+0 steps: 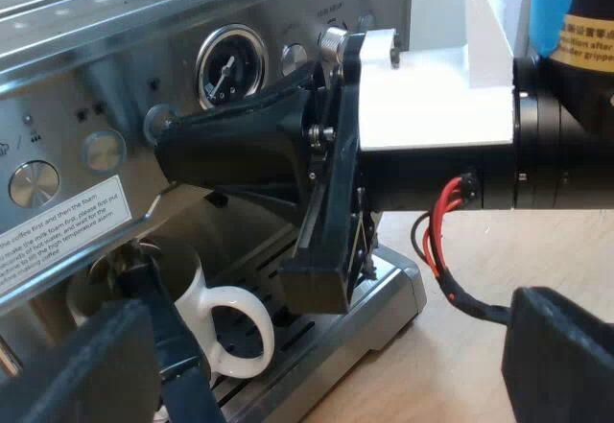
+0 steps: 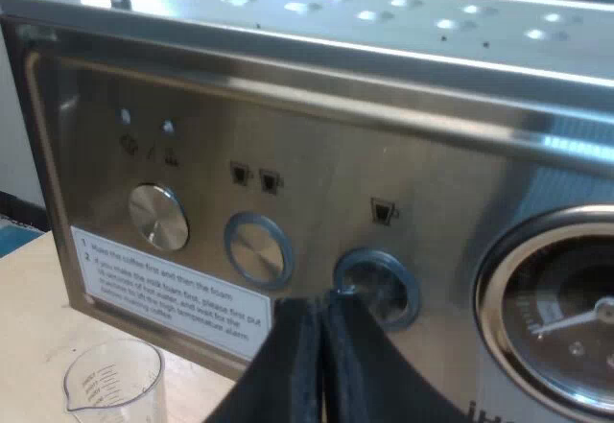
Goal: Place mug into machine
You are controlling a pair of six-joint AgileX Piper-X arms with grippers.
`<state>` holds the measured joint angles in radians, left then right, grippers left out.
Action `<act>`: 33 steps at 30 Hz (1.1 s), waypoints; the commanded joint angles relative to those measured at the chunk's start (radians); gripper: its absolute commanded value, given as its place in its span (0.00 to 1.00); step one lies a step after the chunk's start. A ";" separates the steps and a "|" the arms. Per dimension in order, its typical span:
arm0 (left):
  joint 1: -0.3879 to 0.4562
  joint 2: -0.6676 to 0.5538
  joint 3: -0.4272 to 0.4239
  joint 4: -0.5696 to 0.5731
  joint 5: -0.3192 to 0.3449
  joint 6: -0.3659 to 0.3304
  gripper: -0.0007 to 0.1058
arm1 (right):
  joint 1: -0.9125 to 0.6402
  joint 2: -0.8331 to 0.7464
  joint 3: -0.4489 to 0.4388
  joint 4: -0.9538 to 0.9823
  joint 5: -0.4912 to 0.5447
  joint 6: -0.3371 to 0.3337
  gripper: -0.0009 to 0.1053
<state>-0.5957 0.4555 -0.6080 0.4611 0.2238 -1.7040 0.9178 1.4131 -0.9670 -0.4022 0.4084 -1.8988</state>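
A white mug [image 1: 206, 317] stands on the espresso machine's drip tray [image 1: 389, 293], under the brew head, with its handle turned outward. My left gripper [image 1: 336, 300] is open, its two black fingers [image 1: 91, 370] spread wide on either side of the mug and tray, with nothing held. My right gripper [image 2: 326, 300] is shut, its tips pressed together just short of a round blue-ringed button [image 2: 379, 289] on the machine's panel. From the left wrist view the right gripper [image 1: 168, 145] reaches across the machine's front toward that button, beside the pressure gauge [image 1: 230, 66].
The steel espresso machine [image 2: 317, 106] has a row of round buttons, an instruction label [image 2: 163, 293] and a pressure gauge [image 2: 566, 317]. A measuring glass [image 2: 115, 380] stands on the wooden table beside the machine. The right arm's body hangs over the drip tray.
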 commanded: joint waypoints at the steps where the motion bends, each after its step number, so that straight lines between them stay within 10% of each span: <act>1: -0.006 -0.004 -0.006 -0.012 0.005 -0.005 0.75 | -0.007 -0.004 -0.011 -0.013 0.004 -0.012 0.01; 33: -0.006 -0.004 -0.006 -0.012 0.005 -0.005 0.75 | -0.007 0.026 -0.011 -0.065 0.045 -0.011 0.01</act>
<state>-0.5957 0.4555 -0.6080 0.4611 0.2238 -1.7040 0.9178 1.4340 -0.9670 -0.4421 0.4421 -1.8988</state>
